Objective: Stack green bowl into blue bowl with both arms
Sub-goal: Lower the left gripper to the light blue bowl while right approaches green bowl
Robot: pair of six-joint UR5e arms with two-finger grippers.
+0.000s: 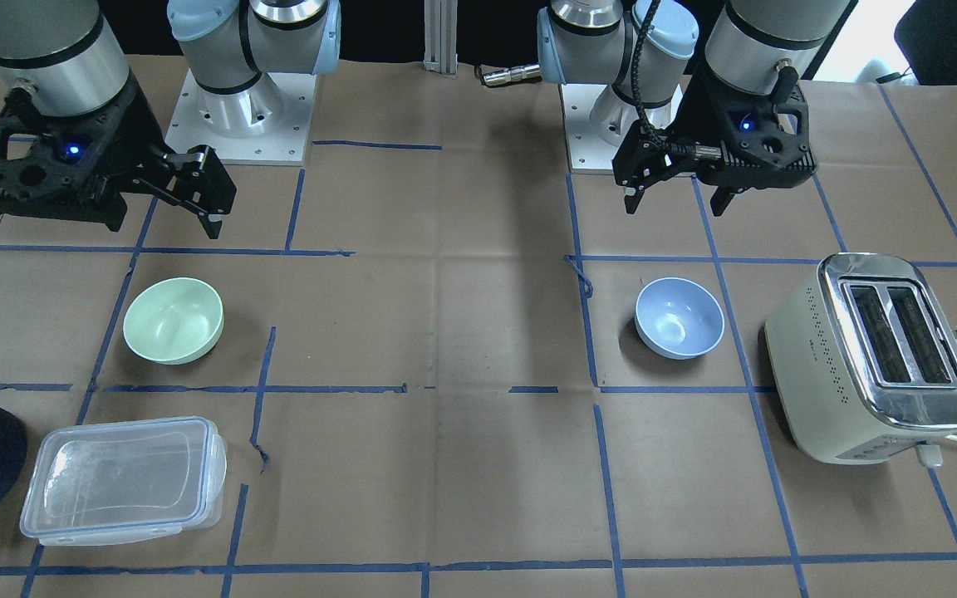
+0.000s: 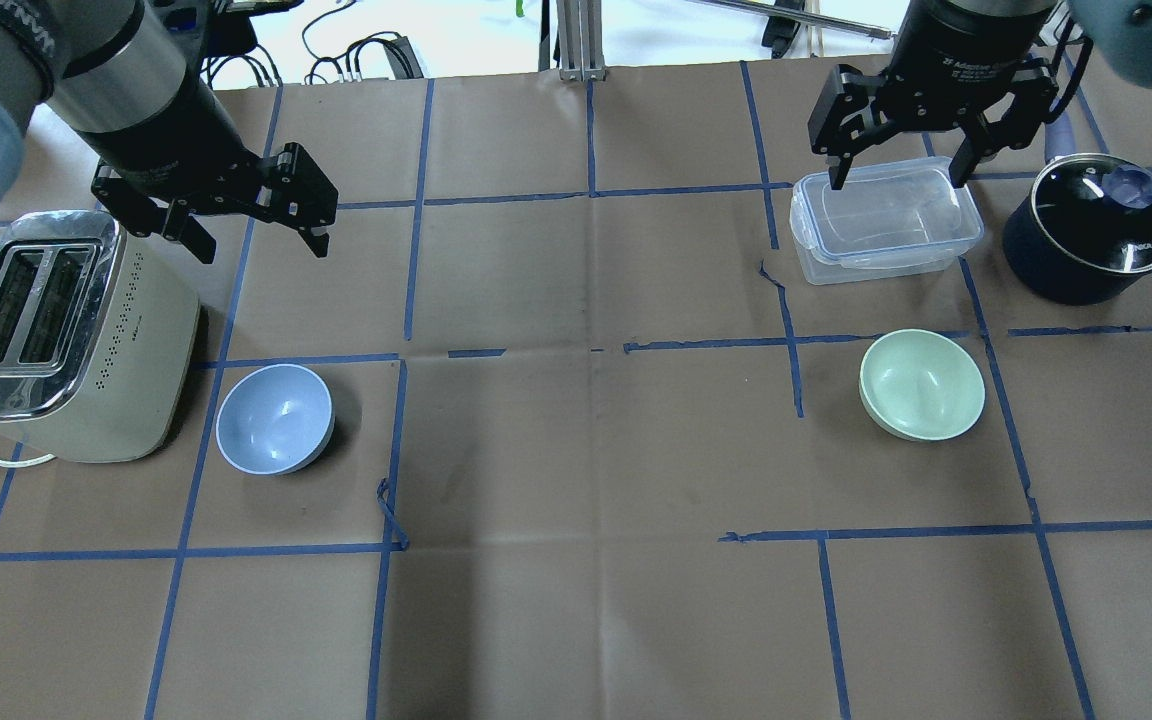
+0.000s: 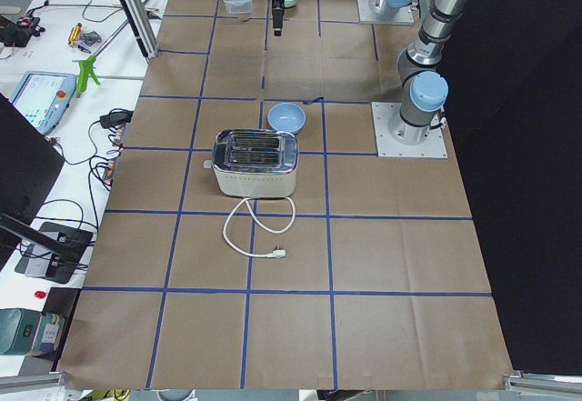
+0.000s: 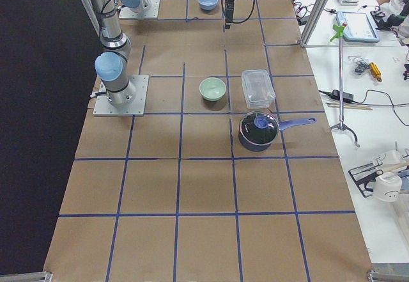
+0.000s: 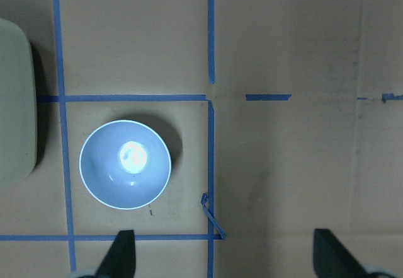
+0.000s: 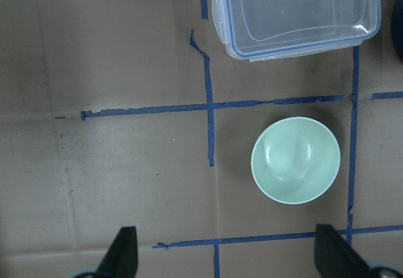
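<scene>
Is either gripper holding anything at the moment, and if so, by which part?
Nothing is held: the left gripper and the right gripper are both open and empty.

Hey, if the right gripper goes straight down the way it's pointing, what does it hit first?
Probably the bare table: in the wrist view the right gripper aims at taped paper, with the green bowl lying just beyond it. Depth is unclear.

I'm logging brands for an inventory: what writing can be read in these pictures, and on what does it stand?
"Adaptive Gripper", as best I can read: white print on the right arm's wrist.
On the toaster: a small mark on its side, too small to read.
On the pot: a white mark by the rim, blurred.
</scene>
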